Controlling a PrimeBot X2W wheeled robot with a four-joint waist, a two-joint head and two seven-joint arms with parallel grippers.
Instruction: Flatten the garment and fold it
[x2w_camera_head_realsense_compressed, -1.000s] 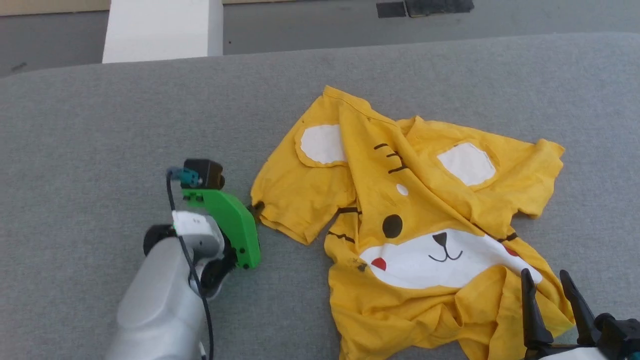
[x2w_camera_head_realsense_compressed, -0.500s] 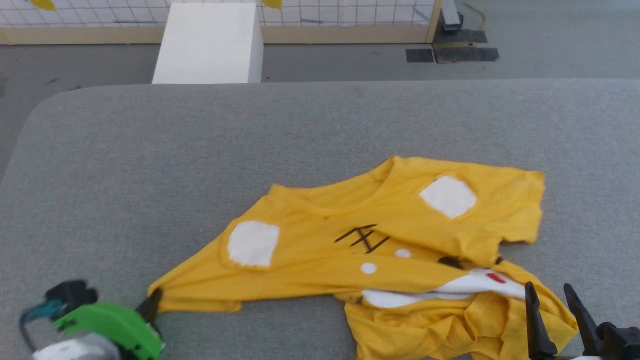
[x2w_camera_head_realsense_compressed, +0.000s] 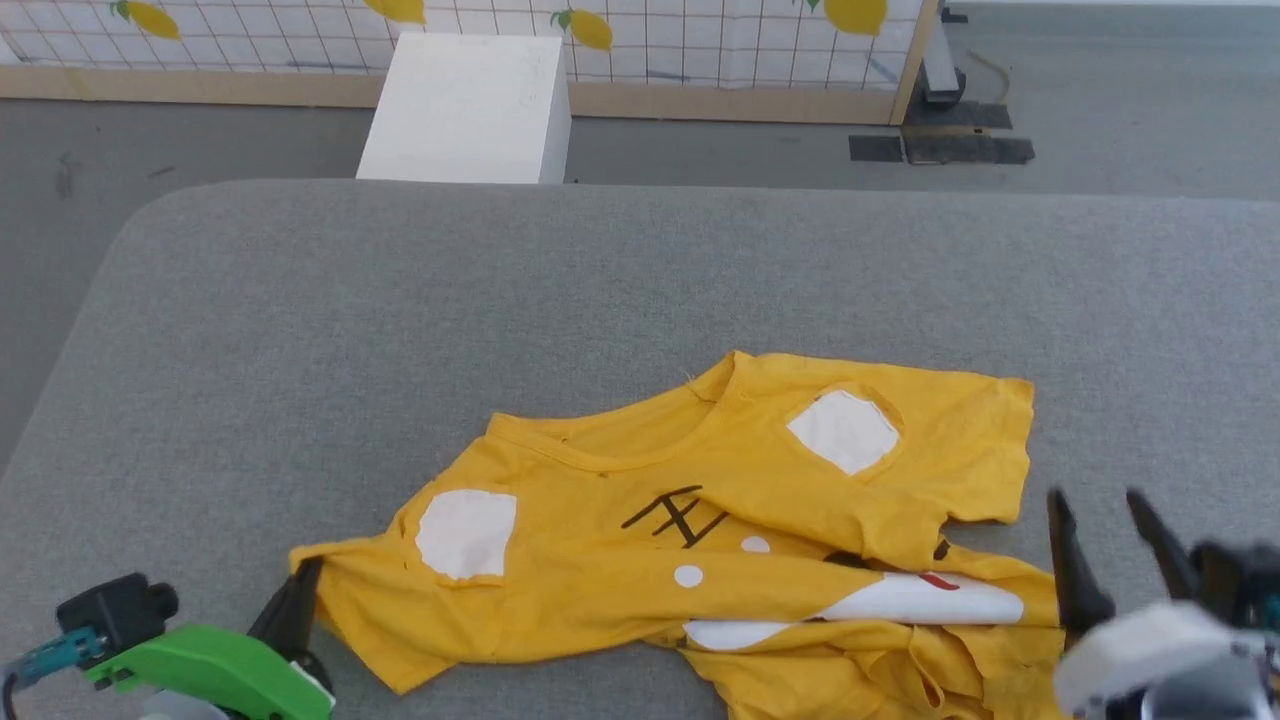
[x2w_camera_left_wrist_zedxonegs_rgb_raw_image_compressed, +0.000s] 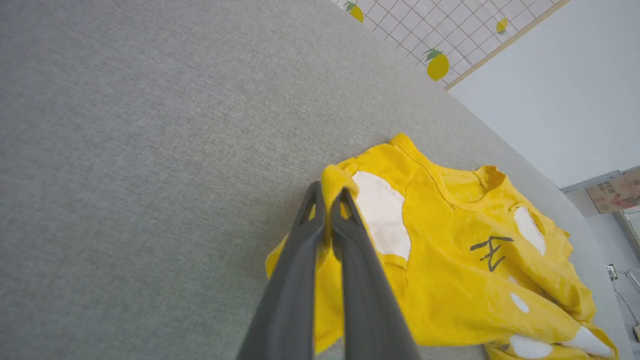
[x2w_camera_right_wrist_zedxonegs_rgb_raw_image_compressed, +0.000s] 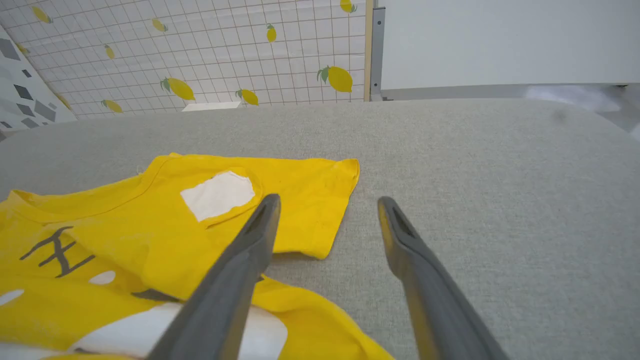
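Progress: early in the flatten step, 0 folds made. The garment (x2w_camera_head_realsense_compressed: 780, 480) lies on the grey desk (x2w_camera_head_realsense_compressed: 300, 350), print side up, collar toward 12 o'clock in the head view. We judge the top half roughly spread: 2 white patches (x2w_camera_head_realsense_compressed: 465, 532) (x2w_camera_head_realsense_compressed: 843, 430) and the black marks (x2w_camera_head_realsense_compressed: 680, 517) read clearly. The lower half is bunched in creases at 5 o'clock (x2w_camera_head_realsense_compressed: 880, 660), and the white face print there is squashed into a strip. What is left: pull the hem area out, smooth the body, then do all of the folding.

Left pincer (x2w_camera_head_realsense_compressed: 300, 590): clenched on the garment at the edge of the sleeve at 8 o'clock (x2w_camera_head_realsense_compressed: 360, 620). The left wrist view shows yellow cloth nipped between the tips of the left pincer (x2w_camera_left_wrist_zedxonegs_rgb_raw_image_compressed: 327, 197), and the sleeve looks drawn out toward that corner. The rest of the garment (x2w_camera_left_wrist_zedxonegs_rgb_raw_image_compressed: 450, 250) trails off to 4 o'clock in that view.

Right pincer (x2w_camera_head_realsense_compressed: 1095, 500): released, jaws wide, nothing in them. It sits at 3 o'clock of the garment, just beside the sleeve at 2 o'clock (x2w_camera_head_realsense_compressed: 980, 450). In the right wrist view the right pincer (x2w_camera_right_wrist_zedxonegs_rgb_raw_image_compressed: 328, 202) has 1 finger over yellow cloth and 1 over bare desk, with the sleeve hem (x2w_camera_right_wrist_zedxonegs_rgb_raw_image_compressed: 320, 240) between them toward 11 o'clock. We cannot tell whether it touches the cloth.

We judge the likely next grab to be that sleeve or the hem below it, so that both sides can be tensioned. Risk: the bunched hem may drag along instead of opening.
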